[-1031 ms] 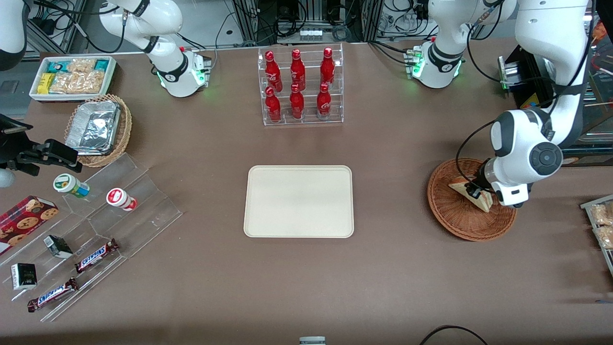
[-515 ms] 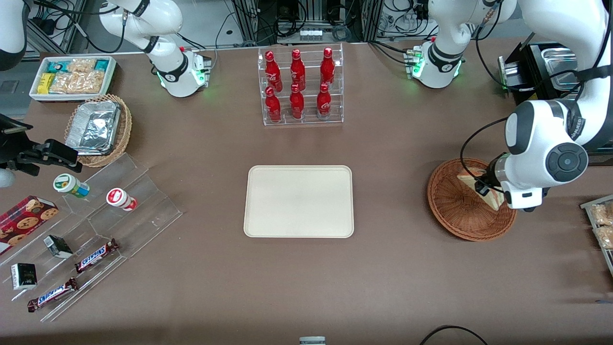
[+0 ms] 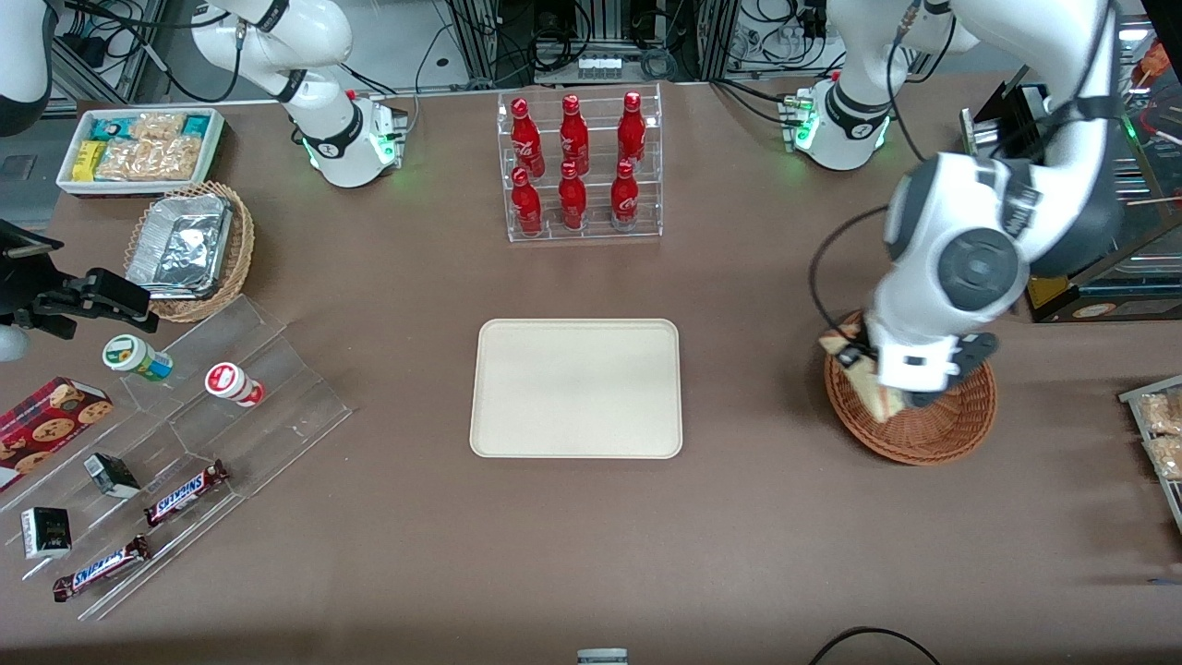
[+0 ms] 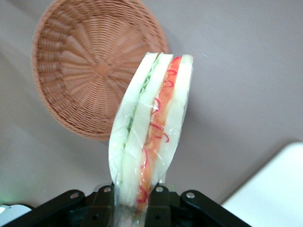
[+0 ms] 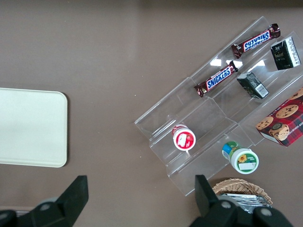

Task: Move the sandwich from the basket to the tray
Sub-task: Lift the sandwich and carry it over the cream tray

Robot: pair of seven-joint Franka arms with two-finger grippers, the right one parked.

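Left wrist view: sandwich [image 4: 151, 127] is pinched at its base between the gripper [image 4: 135, 198] fingers, standing edge-on above the table, clear of the basket [image 4: 90, 61], which sits empty below it. Wedge of pale bread in clear film, green filling along one layer, orange-red along the other, red shreds showing through the wrap.

Handling, my read: light, soft, easily crushed. Film looks slick, so it could slide if the squeeze is loose, and the bread will dent if it is tight. The grip is low on one end, so the free tip may droop or swing on a fast move. A hold across the two flat bread faces, nearer the middle, would be steadier.

Front view: gripper [image 3: 873, 383] hangs over the basket [image 3: 933, 434] rim on the side toward the tray [image 3: 576, 388], sandwich [image 3: 854, 365] partly hidden by the wrist. Tray is well apart from the basket, toward the parked arm's end, nothing on it. Carry and set-down not yet done.
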